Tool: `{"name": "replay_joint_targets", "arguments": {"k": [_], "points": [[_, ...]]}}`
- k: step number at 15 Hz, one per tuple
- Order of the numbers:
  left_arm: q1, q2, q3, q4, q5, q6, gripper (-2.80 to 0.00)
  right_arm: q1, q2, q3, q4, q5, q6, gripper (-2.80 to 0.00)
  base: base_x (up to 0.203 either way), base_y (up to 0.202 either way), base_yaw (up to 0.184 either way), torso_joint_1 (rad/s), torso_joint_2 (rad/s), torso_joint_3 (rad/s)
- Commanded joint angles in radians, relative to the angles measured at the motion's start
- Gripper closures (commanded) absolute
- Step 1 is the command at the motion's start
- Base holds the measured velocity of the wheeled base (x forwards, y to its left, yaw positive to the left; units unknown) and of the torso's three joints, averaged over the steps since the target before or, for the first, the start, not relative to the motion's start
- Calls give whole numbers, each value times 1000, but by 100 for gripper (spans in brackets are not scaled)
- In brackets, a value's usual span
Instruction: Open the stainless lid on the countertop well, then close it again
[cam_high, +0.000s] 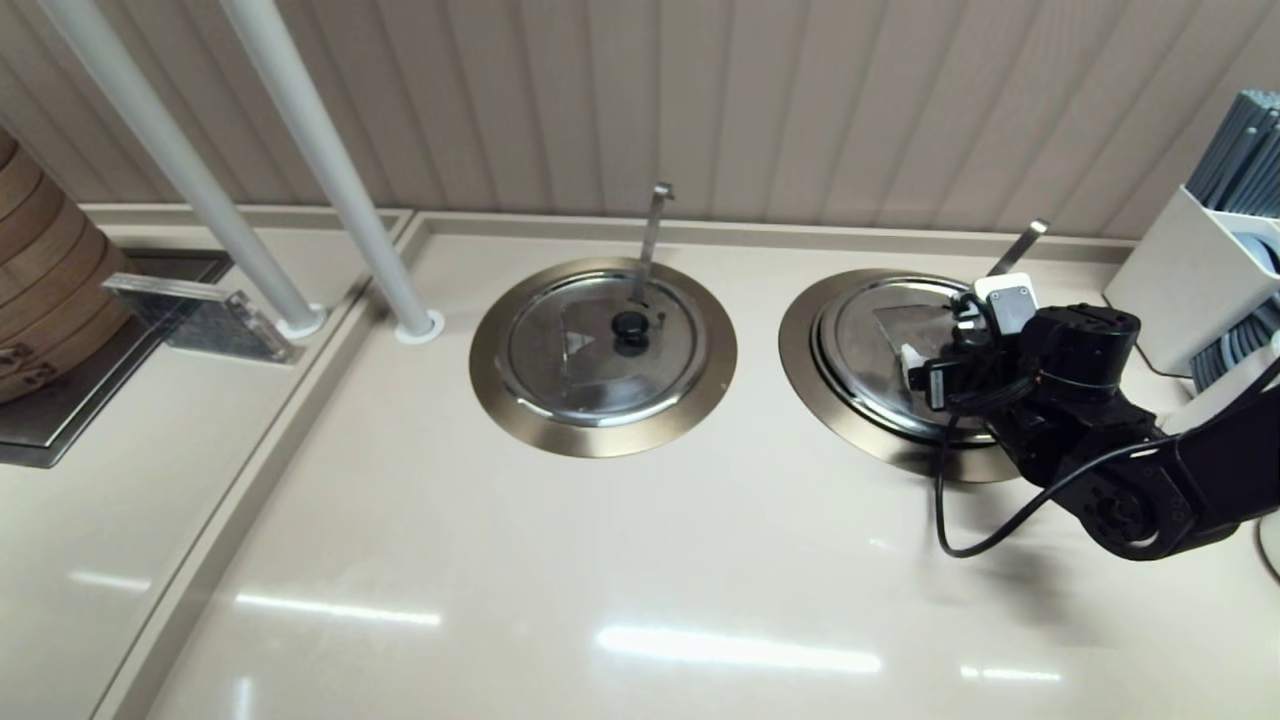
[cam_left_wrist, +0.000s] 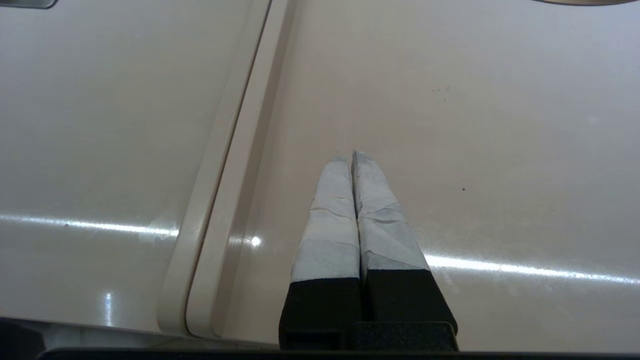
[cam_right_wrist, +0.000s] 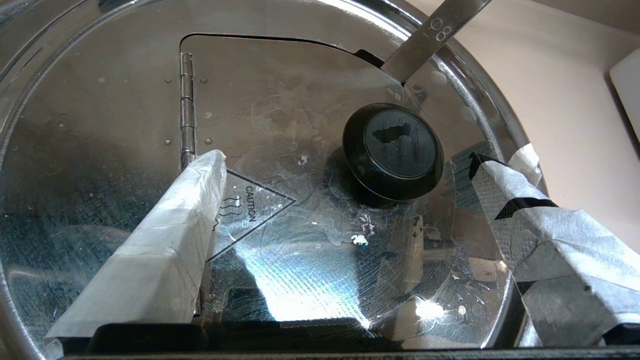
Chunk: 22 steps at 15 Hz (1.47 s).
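The stainless lid (cam_high: 862, 350) lies askew on the countertop well (cam_high: 798, 342) at the right, its flat-tipped handle (cam_high: 1020, 245) leaning out of the notch. In the right wrist view the wedge flap (cam_right_wrist: 280, 110) with its hinge (cam_right_wrist: 186, 105) and black knob (cam_right_wrist: 395, 147) fills the picture. My right gripper (cam_right_wrist: 345, 160) hovers low over the lid, open. Its taped fingers (cam_right_wrist: 165, 235) stand wide on either side of the knob, not touching it. In the head view the right gripper (cam_high: 940, 350) hides the knob. My left gripper (cam_left_wrist: 348, 156) is shut and empty over bare counter, outside the head view.
The twin lid (cam_high: 600, 345) with its upright hook-tipped handle (cam_high: 652, 235) sits in the well at centre. Two white poles (cam_high: 330, 180) rise at the back left. A white holder (cam_high: 1195, 270) stands close on the right, a bamboo steamer (cam_high: 40, 290) at far left.
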Motion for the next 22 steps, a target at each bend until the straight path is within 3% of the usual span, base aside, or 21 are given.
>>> {"name": "replay_joint_targets", "arguments": {"k": [1, 9, 13, 22], "points": [[0, 1, 0, 0, 0, 0, 0, 1, 5, 6, -2, 0, -2, -280, 0, 0, 0, 0, 0, 0], [0, 1, 0, 0, 0, 0, 0, 62, 11, 2, -8, 0, 73, -280, 0, 0, 0, 0, 0, 0], [0, 1, 0, 0, 0, 0, 0, 62, 7, -2, -8, -2, 73, -280, 0, 0, 0, 0, 0, 0], [0, 1, 0, 0, 0, 0, 0, 42, -270, -29, 143, 3, 75, -280, 0, 0, 0, 0, 0, 0]]}}
